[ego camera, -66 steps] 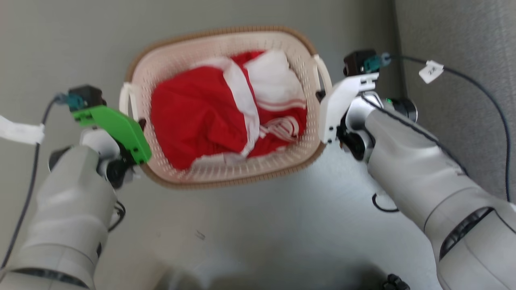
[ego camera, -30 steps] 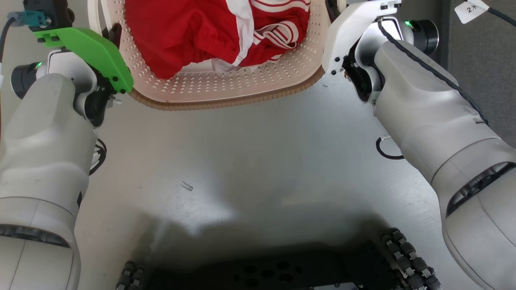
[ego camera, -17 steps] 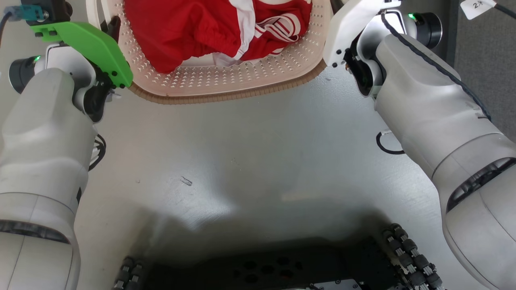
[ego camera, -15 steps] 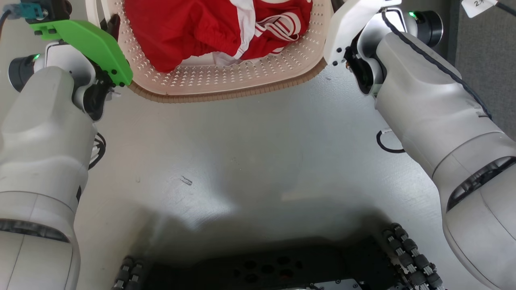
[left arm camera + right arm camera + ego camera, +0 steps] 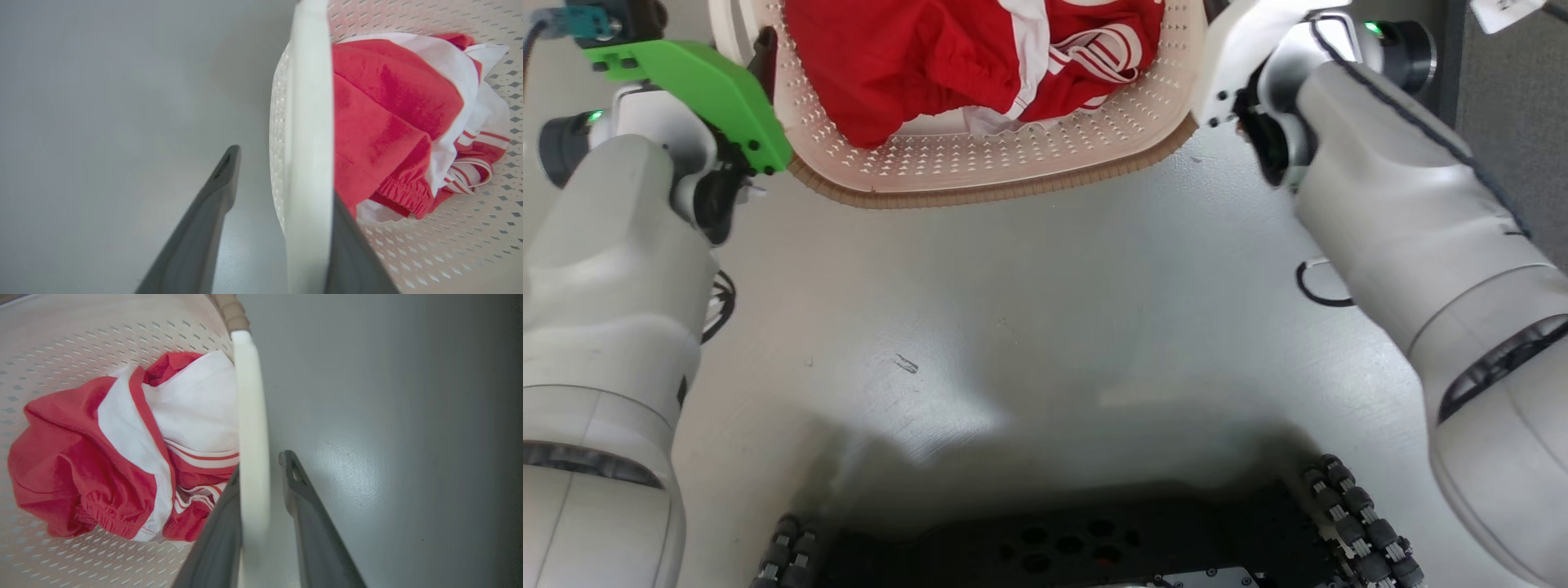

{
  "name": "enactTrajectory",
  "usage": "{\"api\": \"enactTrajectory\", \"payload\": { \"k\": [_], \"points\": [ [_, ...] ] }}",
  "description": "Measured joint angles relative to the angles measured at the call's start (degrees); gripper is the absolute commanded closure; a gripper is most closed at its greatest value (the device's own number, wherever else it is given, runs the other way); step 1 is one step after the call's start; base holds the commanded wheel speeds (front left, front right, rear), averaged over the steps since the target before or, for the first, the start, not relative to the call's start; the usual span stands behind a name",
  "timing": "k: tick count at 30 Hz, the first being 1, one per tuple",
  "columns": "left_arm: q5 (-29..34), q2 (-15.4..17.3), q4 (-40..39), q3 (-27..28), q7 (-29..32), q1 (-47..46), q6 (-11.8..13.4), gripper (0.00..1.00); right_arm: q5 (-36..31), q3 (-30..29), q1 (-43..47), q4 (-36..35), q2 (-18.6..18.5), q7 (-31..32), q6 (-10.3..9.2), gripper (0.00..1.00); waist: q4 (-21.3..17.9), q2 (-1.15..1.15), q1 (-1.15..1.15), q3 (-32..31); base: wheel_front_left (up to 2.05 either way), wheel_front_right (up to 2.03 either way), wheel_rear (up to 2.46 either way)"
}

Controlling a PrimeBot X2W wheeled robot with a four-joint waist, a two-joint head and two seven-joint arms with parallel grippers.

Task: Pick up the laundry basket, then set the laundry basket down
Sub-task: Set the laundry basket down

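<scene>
"Laundry basket first: the small cream-white perforated plastic one with the brown woven-look rim. Where was it found?"

"At the top of the head view, ahead of the robot and between the two arms, with red-and-white clothing heaped inside. Its long axis ran side to side, from one gripper to the other. Smooth grey floor lay between it and the robot's dark wheeled base."

"State of the left gripper?"

"Spread. The basket's white left handle stood between its two dark fingers. The inner finger lay against the handle, and the outer one stood apart with floor showing in the gap. It was straddling, not pinching."

"And the right gripper?"

"Likewise parted around the white right handle, inner finger touching, outer finger just beside it with a thin gap."

"Which arm was nearer?"

"Neither. Each was at its own handle, at opposite ends of the long axis."

"Was the basket's underside off the floor?"

"That could not be confirmed from these views."

"Finding?"

"In my judgement the next move is for both grippers to let go of the handles and draw away. With the handles still between the fingers, a finger catching on the way out could tilt the basket."
</scene>
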Motion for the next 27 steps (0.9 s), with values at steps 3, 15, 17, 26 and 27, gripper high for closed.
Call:
{"api": "enactTrajectory", "payload": {
  "k": [3,15,17,26,27],
  "points": [
    [0.01,0.56,0.22,-0.01,-0.34,-0.12,0.01,0.00,0.79,-0.20,0.07,-0.15,-1.33,1.31,0.04,0.00,0.27,0.00,0.00,-0.03,0.00,0.00,0.00],
    [-0.01,0.25,1.44,-0.03,-1.10,-0.14,0.01,0.00,2.02,1.18,1.71,-2.37,-2.63,3.65,1.04,0.00,1.35,0.00,0.00,-1.15,0.00,0.00,0.00],
    [-0.03,0.30,1.47,-0.03,-1.09,-0.14,0.01,0.00,2.14,1.59,1.94,-2.93,-2.94,4.30,1.05,0.00,1.49,0.00,0.00,-1.47,0.00,0.00,0.00],
    [-0.08,0.35,1.63,-0.47,-3.14,-0.03,0.01,0.00,2.31,2.44,2.51,-3.99,-3.33,2.10,1.07,0.00,1.64,0.00,0.00,-3.12,0.00,0.00,0.00],
    [-0.08,0.41,1.59,-0.53,-3.74,0.04,0.01,0.00,2.35,2.41,2.57,-4.03,-3.33,1.47,1.07,0.00,1.65,0.00,0.00,-3.47,0.00,0.00,0.00]
  ]
}}
